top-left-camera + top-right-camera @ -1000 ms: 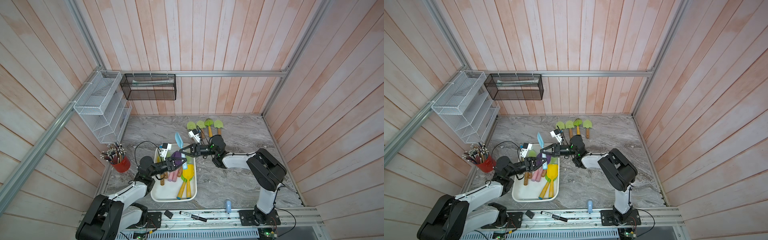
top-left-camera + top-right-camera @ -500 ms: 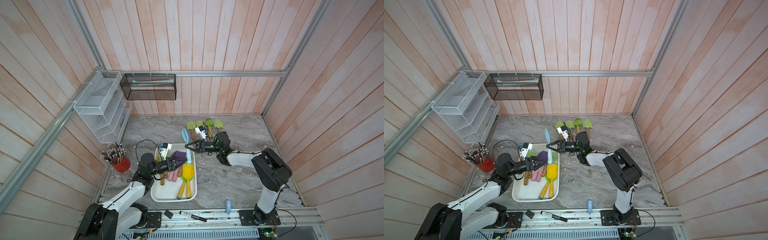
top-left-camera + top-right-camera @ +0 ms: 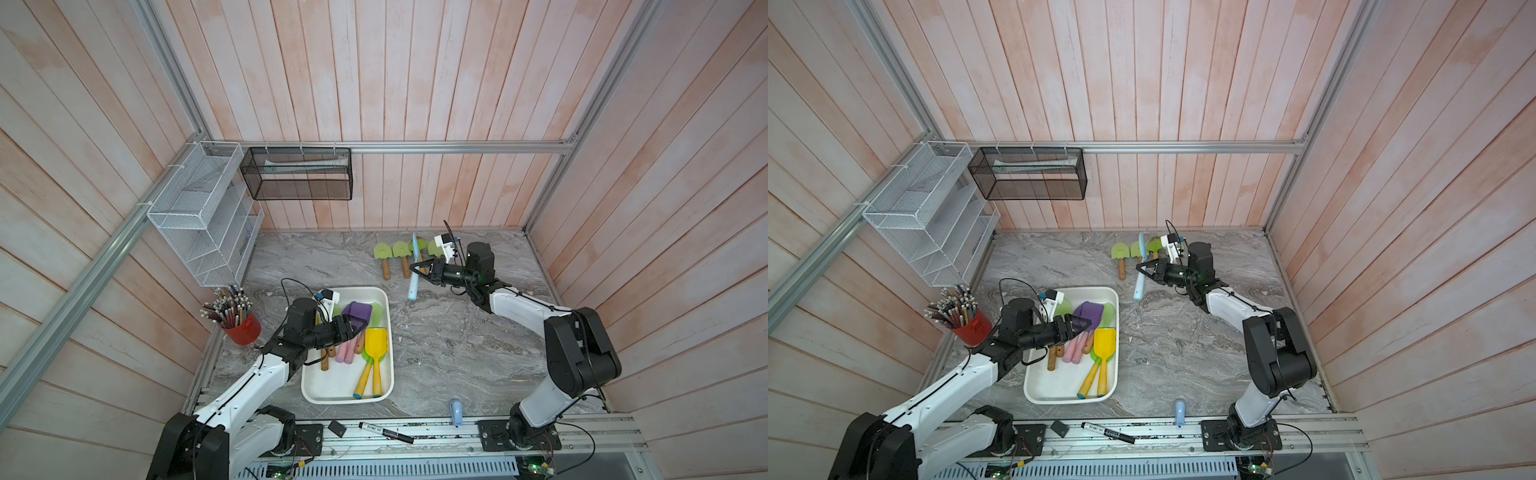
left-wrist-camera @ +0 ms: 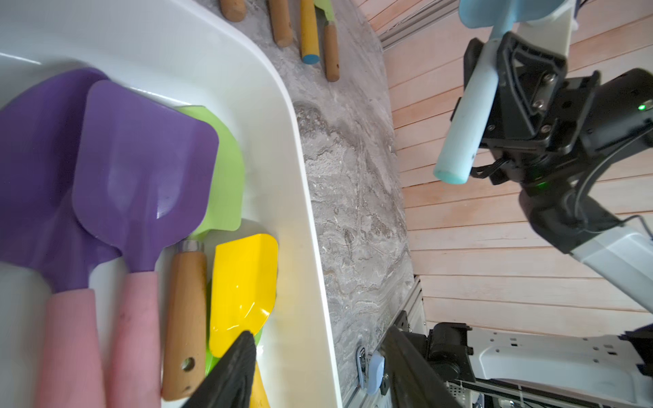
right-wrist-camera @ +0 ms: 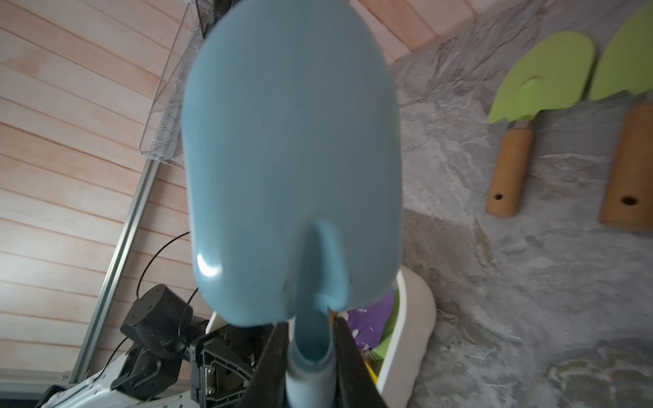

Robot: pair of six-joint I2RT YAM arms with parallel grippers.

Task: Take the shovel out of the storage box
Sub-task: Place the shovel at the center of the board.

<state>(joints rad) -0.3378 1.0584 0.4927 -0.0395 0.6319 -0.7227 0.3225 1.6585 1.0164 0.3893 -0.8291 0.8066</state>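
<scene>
Blue shovel (image 3: 412, 289) clamped in right tool (image 3: 417, 268), near green shovels (image 3: 381, 250) on table (image 3: 457, 332).

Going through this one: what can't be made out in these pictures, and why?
- Right wrist view: the blue shovel, its blade large in the upper middle of the frame, hides most of the storage box.
- Both top views: the left gripper overlaps the purple shovels; contact cannot be told.
- Left wrist view: the pink handles are blurred and cut off by the edge.
- Both top views: the black mesh basket contents are too small, behind mesh.
</scene>
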